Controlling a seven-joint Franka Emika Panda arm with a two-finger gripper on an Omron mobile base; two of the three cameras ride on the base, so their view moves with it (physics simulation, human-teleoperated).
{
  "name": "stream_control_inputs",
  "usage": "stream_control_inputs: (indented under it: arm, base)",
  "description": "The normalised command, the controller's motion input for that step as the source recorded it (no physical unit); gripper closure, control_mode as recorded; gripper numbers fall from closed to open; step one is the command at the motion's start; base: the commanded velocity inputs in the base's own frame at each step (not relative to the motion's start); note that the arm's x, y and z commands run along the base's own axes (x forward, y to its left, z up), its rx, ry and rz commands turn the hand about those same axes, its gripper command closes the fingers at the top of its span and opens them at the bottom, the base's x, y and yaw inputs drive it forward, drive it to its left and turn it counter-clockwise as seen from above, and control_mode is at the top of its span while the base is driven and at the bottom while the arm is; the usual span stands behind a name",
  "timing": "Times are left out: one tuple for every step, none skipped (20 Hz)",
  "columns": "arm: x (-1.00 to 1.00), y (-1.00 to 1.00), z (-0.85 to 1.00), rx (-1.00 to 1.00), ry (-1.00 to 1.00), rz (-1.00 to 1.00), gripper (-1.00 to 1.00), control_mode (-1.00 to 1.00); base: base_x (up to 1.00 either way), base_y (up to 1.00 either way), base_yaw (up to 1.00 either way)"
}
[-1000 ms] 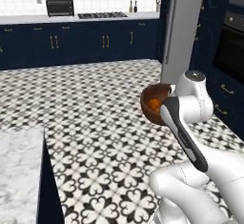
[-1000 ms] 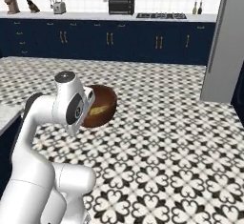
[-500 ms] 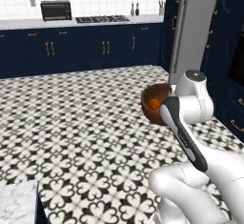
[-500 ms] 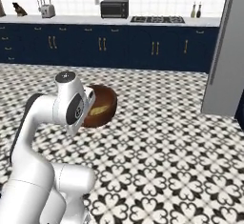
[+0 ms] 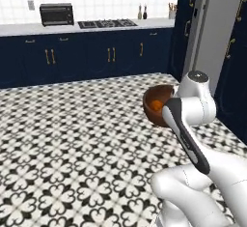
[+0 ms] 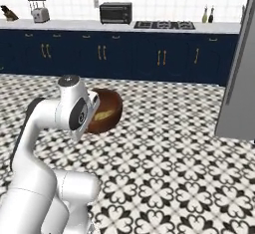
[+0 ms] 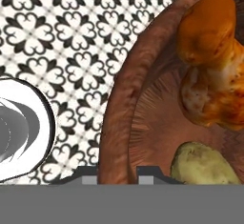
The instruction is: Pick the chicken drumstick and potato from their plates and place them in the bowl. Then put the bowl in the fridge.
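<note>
Left to right in the hand view: the end effector (image 7: 117,173) is closed tight on the rim of the bowl (image 7: 143,99), 1 finger outside the wall and 1 inside, so the bowl is carried by a pinch on 1 side. Inside the bowl the potato (image 7: 202,163) lies low near the gripped wall, and the chicken drumstick (image 7: 212,56) lies apart from it, with a gap between the 2. The loading step reads as complete.

In the left base view the bowl (image 5: 157,104) hangs above the patterned floor (image 5: 72,139), clear of it, with the grey fridge (image 5: 212,33) standing behind and to the right, door shut as far as can be seen.

Risks, as judged:
1. A 1-sided rim grip may let the bowl tilt or slip if the base turns or brakes sharply; the contents could roll out.
2. With the fridge door apparently closed and the sole end effector occupied, placement could stall or the bowl strike the door.
</note>
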Motion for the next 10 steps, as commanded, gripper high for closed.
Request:
stream_control_inputs:
  arm:
    - [0.00,0.00,0.00,0.00,0.00,0.00,1.00,1.00]
    - [0.00,0.00,0.00,0.00,0.00,0.00,1.00,1.00]
    - [0.00,0.00,0.00,0.00,0.00,0.00,1.00,1.00]
    - [0.00,0.00,0.00,0.00,0.00,0.00,1.00,1.00]
    - [0.00,0.00,0.00,0.00,0.00,0.00,1.00,1.00]
    - [0.00,0.00,0.00,0.00,0.00,0.00,1.00,1.00]
    - [0.00,0.00,0.00,0.00,0.00,0.00,1.00,1.00]
    - [0.00,0.00,0.00,0.00,0.00,0.00,1.00,1.00]
    - [0.00,0.00,0.00,0.00,0.00,0.00,1.00,1.00]
    - [0.00,0.00,0.00,0.00,0.00,0.00,1.00,1.00]
  base:
    - [1.00,-0.19,0.00]
    - [1.00,-0.16,0.00]
    - [1.00,-0.16,0.00]
    - [1.00,-0.16,0.00]
    - [1.00,-0.14,0.00]
    - [1.00,-0.14,0.00]
    - [1.00,-0.11,0.00]
    - [1.00,-0.10,0.00]
    - [1.00,-0.08,0.00]
    - [1.00,0.00,-0.08]
